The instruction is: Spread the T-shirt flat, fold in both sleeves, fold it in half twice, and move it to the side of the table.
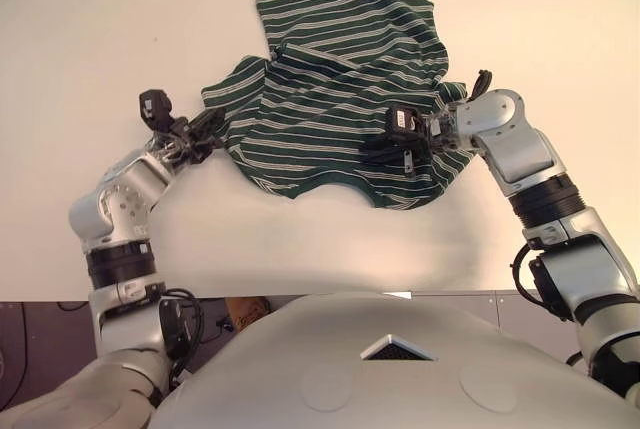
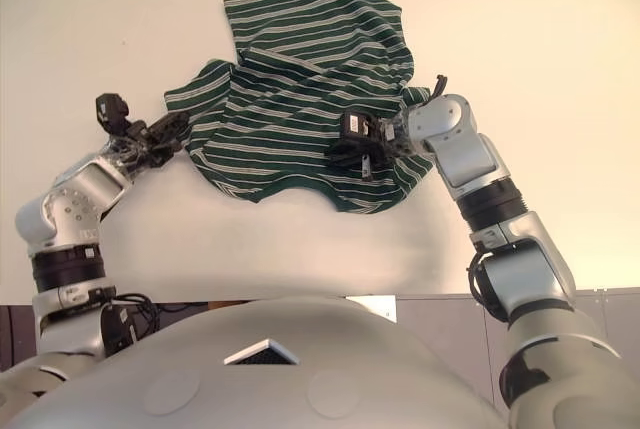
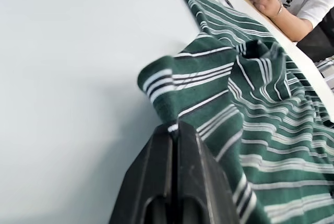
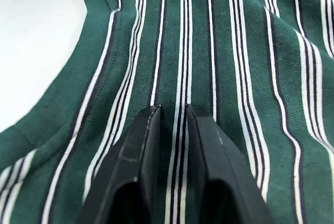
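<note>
"Spreading was the step in hand, as I judged it. Where did the T-shirt (image 1: 340,99) lie?"

"Mostly spread out but wrinkled on the table (image 1: 100,29), toward its far edge, with much of it flat but nothing folded yet."

"And the grippers?"

"The left gripper (image 1: 212,129) was clamped on the shirt's left edge, with a striped fold pinched at its tip. The right gripper (image 1: 378,154) sat on the cloth at the near right. I could not tell whether it had any hold."

"So what did a good spread call for?"

"A sure grip on the right first, I reckoned. Then both arms needed to draw apart low and evenly, so the cloth slid out taut rather than bunching or slipping free."
</note>
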Controlling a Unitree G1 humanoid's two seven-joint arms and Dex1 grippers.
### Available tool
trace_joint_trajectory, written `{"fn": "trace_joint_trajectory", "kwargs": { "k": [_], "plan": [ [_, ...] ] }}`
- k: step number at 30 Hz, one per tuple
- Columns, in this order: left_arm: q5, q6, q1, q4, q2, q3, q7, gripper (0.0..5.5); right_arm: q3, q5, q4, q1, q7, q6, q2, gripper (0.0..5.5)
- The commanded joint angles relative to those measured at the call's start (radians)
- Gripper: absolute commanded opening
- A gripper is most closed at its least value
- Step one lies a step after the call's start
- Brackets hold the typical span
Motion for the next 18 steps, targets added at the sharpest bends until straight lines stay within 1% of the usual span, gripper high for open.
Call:
{"fn": "trace_joint_trajectory", "kwargs": {
  "k": [1, 3, 5, 7, 9, 12, 14, 16, 18],
  "plan": [
    [-0.013, 0.016, 0.119, -0.154, -0.004, 0.012, 0.022, 0.03, 0.033, -0.042, 0.000, 0.062, 0.039, 0.011, -0.077, 0.88],
    [0.003, -0.012, 0.171, -0.237, -0.012, -0.001, 0.034, 0.03, 0.025, -0.034, 0.001, 0.054, 0.040, 0.014, -0.075, 0.88],
    [0.046, -0.060, 0.182, -0.291, 0.003, -0.022, 0.042, 0.03, 0.015, 0.001, -0.041, 0.059, 0.063, 0.046, -0.081, 0.88],
    [0.106, -0.088, 0.173, -0.348, 0.060, -0.063, 0.036, 0.03, 0.020, 0.046, -0.136, 0.093, 0.108, 0.092, -0.106, 0.88],
    [0.141, -0.067, 0.186, -0.406, 0.109, -0.098, 0.032, 0.03, 0.035, 0.055, -0.190, 0.122, 0.136, 0.109, -0.130, 0.88],
    [0.201, -0.034, 0.222, -0.475, 0.194, -0.141, 0.025, 0.03, 0.027, 0.069, -0.223, 0.145, 0.126, 0.126, -0.132, 0.88],
    [0.252, -0.048, 0.228, -0.498, 0.246, -0.169, 0.015, 0.03, 0.000, 0.078, -0.224, 0.144, 0.080, 0.136, -0.102, 0.88],
    [0.313, -0.090, 0.230, -0.541, 0.314, -0.243, -0.031, 0.03, -0.037, 0.095, -0.208, 0.120, 0.028, 0.155, -0.060, 0.88],
    [0.397, -0.139, 0.221, -0.583, 0.390, -0.354, -0.083, 0.03, -0.079, 0.128, -0.191, 0.081, -0.013, 0.197, -0.025, 0.88]
  ]
}}
